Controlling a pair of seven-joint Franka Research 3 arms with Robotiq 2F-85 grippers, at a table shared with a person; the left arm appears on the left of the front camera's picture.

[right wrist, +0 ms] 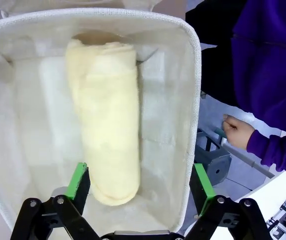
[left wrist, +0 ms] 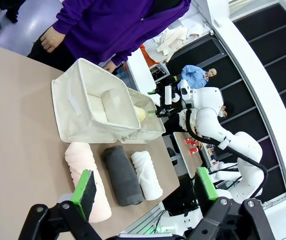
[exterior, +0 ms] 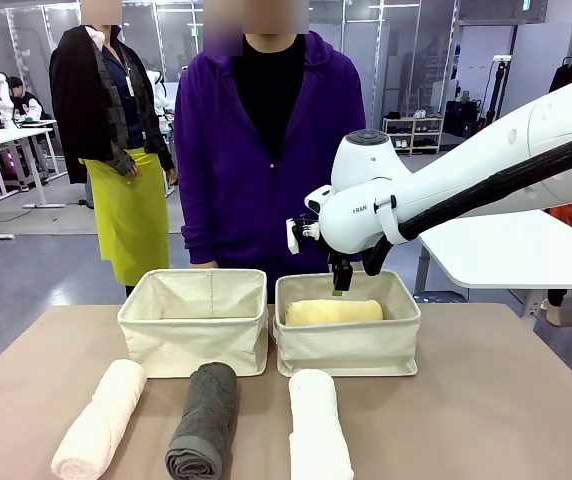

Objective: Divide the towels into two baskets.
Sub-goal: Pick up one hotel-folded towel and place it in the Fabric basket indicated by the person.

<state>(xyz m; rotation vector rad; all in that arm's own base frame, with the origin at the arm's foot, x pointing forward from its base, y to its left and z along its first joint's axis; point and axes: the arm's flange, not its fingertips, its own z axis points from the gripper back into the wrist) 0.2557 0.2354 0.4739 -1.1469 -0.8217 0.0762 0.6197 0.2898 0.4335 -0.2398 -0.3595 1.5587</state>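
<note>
Front view: the rolled yellow terry-cloth towel (exterior: 333, 311) lies in the right-hand cream canvas basket (exterior: 346, 350), ends pointing left and right, with the right gripper (exterior: 340, 288) just above it. Left wrist view: the left gripper (left wrist: 145, 192) is spread and empty. Right wrist view: the fingers (right wrist: 78, 181) are spread, seemingly clear of the roll.

Yellow rolled towel (right wrist: 108, 115): soft, nubbly terry cloth
Cream rectangular basket (right wrist: 165, 110): coarse matt woven canvas
Tan tabletop (exterior: 486, 400): smooth, matt

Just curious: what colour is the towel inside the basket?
Towel is pale yellow; right wrist view best.
</note>
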